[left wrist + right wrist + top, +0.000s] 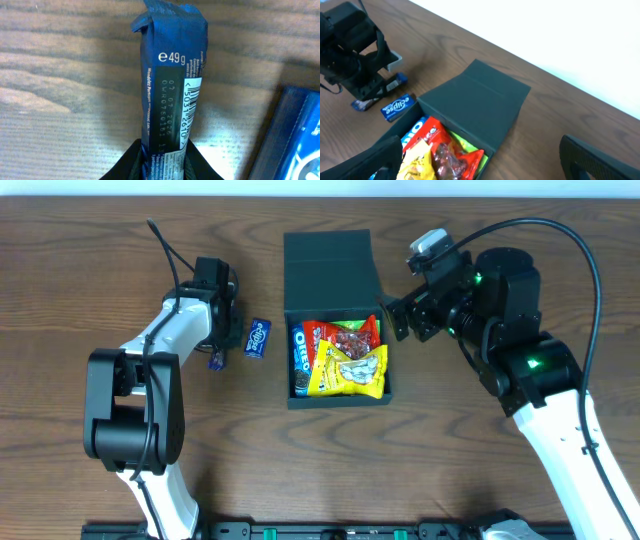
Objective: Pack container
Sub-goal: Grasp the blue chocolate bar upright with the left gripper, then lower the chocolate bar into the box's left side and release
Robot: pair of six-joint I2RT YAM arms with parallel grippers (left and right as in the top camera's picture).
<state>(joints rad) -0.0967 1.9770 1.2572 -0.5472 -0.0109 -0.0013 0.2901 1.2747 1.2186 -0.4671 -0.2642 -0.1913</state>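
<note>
The dark green, matte, square rigid container [340, 402] sits in the middle of the brown wooden surface [100, 240], with its flap lid thrown open toward the far side. Inside, along the left wall, is a blue packet [299, 360] marked "OREO", partly covered by a red packet [345, 335] and a yellow packet [348, 370] (their print is too small to read).

To the left of the container lies a small blue packet [397, 106] lettered "eclipse". Just left of that, the left fingers [125, 170] are clamped on the sides of a dark blue foil-wrapped bar [172, 75]. Its back seam faces the wrist camera, showing "e49g", the date "07 07 2026" and a barcode starting "5031" (the fine print is illegible). Its brand cannot be seen, and its near end is hidden between the fingers.

The right fingers [600, 160] stand wide apart and empty, just beside the container's far right corner. Only their tips show in the wrist view.
</note>
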